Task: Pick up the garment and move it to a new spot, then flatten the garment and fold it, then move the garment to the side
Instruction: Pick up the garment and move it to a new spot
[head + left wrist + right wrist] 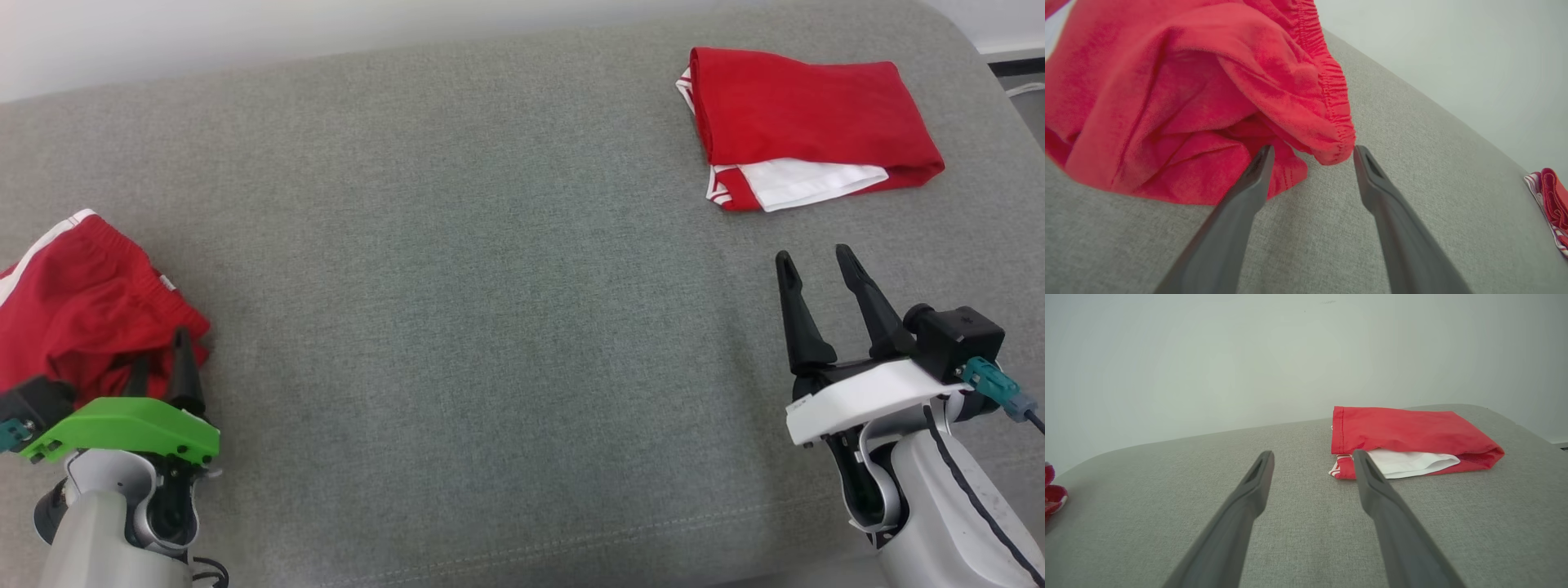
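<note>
Grey cushion (490, 327): folded garment (808, 114) lies ahead of the wide right pincer (814, 255), crumpled garment (82, 310) awaits pickup at the tips of the wide left pincer (1314, 149).

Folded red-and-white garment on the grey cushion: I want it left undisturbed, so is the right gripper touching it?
Apart. The head view shows a strip of bare grey cushion between the open right gripper and the folded red-and-white garment.
</note>
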### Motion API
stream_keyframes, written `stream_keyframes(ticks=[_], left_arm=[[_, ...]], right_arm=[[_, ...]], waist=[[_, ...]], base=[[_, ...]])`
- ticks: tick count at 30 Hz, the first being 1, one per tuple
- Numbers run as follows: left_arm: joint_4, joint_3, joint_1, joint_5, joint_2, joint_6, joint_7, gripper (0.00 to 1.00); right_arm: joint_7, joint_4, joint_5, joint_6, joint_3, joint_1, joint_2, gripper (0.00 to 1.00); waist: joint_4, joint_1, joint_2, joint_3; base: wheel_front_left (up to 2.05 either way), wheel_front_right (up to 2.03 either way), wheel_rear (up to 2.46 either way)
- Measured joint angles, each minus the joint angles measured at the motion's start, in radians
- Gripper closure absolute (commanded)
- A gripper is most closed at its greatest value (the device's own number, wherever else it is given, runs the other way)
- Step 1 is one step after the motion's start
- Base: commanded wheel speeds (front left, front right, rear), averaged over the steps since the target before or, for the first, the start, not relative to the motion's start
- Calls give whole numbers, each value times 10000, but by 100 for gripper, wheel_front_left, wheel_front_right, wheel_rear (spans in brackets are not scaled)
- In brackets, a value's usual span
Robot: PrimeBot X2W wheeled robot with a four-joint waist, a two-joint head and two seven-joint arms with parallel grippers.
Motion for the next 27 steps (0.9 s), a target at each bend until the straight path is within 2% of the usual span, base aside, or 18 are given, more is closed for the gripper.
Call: stream_keyframes(ticks=[5,9,11,12,21,27], left_arm=[[470,617,-610,-802,-56,-8,119,0],[767,754,-994,-876,-38,-8,165,0],[978,880,-1023,-924,31,-10,163,23],[1087,907,-1023,-924,98,-10,163,99],[1275,552,-1216,-803,297,-150,174,100],[1229,-366,-1523,-169,485,-265,224,100]], right_arm=[[0,31,-86,61,-27,-127,29,0],[-2,69,-88,61,-182,-128,36,0],[0,134,-96,117,-165,-128,73,0],[0,159,-121,142,-157,-129,105,0],[0,194,-176,165,-288,-129,163,0],[0,305,-194,222,-380,-128,255,0]], waist=[[-229,0,0,122],[-307,1,0,160],[-331,1,0,146],[-351,0,0,128],[-403,0,0,35],[-350,1,0,-163]], base=[[0,0,0],[0,0,0],[0,0,0],[0,0,0],[0,0,0],[0,0,0]])
